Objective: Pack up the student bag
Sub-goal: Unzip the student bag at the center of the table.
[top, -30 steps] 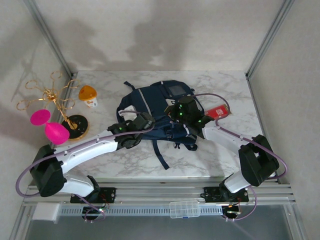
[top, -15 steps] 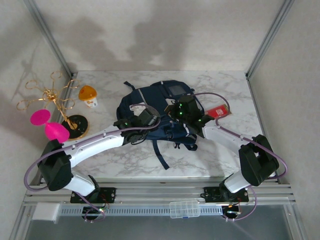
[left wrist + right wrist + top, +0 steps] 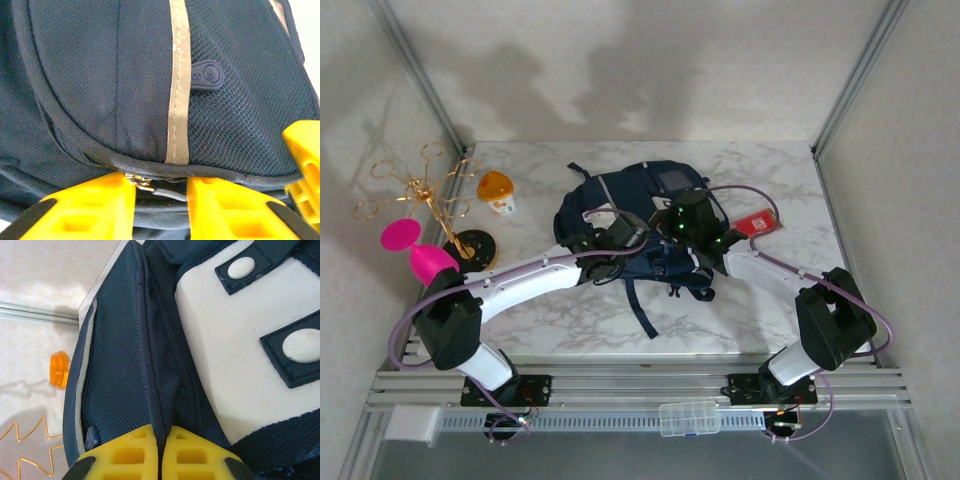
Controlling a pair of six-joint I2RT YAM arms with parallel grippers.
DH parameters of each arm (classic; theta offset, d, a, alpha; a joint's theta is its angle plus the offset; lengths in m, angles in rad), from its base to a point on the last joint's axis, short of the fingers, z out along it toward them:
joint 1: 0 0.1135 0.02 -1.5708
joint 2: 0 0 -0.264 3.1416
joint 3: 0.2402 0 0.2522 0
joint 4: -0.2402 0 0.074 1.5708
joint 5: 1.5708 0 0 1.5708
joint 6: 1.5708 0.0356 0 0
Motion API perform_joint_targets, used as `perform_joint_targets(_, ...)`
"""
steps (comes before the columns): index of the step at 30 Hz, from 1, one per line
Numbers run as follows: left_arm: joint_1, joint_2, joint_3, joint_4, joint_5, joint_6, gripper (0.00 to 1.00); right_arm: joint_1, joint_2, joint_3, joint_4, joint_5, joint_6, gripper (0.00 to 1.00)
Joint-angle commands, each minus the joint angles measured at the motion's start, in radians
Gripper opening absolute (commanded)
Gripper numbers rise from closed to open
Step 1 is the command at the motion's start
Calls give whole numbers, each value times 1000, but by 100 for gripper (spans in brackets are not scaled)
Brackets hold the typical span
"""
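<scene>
The navy student bag [image 3: 642, 190] lies on the marble table [image 3: 770, 300] under both claws. The left claw [image 3: 160, 186] is closing, its yellow fingers [image 3: 85, 210] still apart on the bag's seam, with a metal zip pull [image 3: 142, 183] in the gap against one fingertip and the pale trim stripe [image 3: 178, 90] running straight ahead. The right claw [image 3: 161, 434] is clenched, pinching a ridge of the bag's mesh fabric. Past the right claw, beyond the bag's edge, sit an orange-lidded pot [image 3: 59, 369] and a gold wire stand [image 3: 25, 440].
</scene>
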Motion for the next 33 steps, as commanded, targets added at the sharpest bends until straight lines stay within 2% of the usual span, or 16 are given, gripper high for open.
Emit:
perform_joint_targets(1,34,31,-11,132,-86,-54,22,25,-21,47,94,-35,-6,0)
perform_joint_targets(8,45,-26,-36,145,-87,11,1,22,-21,46,70,-30,-22,0)
perform_joint_targets(16,63,-177,-111,50,-45,141,0,20,36,141,47,-105,-91,0)
perform_joint_targets(22,134,-320,-190,-114,-29,237,0,24,67,220,-22,-221,-212,0)
perform_joint_targets(28,165,-373,-243,-171,116,375,0,-43,90,311,-179,-341,-427,0)
perform_joint_targets(31,146,-375,-263,-140,226,413,0,-132,110,340,-205,-426,-480,0)
perform_joint_targets(33,120,-364,-264,-114,265,409,0,-160,159,421,-286,-412,-549,0)
